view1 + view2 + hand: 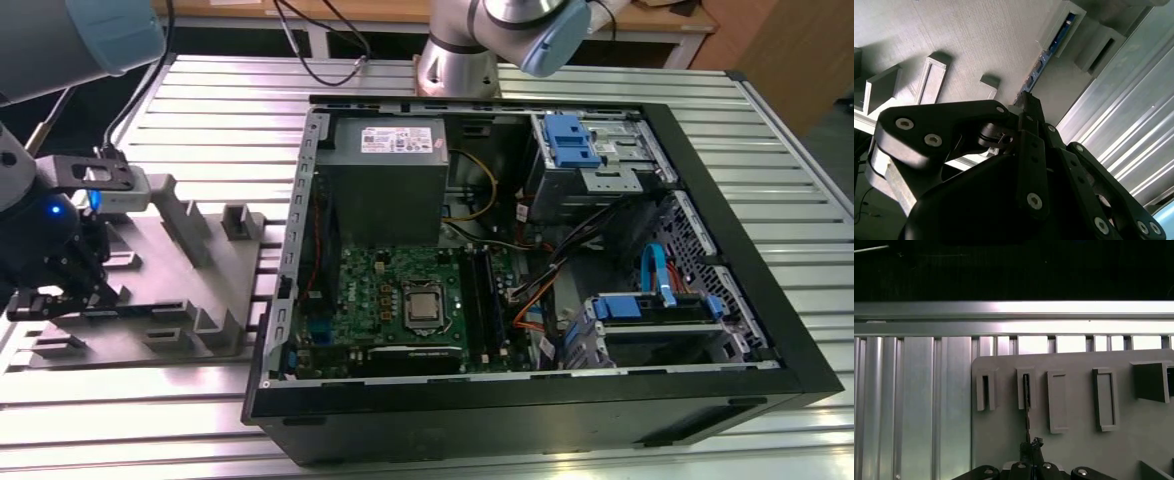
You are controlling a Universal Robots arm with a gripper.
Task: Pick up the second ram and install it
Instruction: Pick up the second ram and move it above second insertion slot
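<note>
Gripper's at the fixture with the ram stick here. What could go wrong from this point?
1. The gripper appears to pinch the second ram at one end only; the stick could pivot or slip when lifted.
2. Its other end sits in a narrow holder; a tilted pull might jam it.
3. The slot rails in the case lie beside orange cables, which a skewed stick could snag.
</note>
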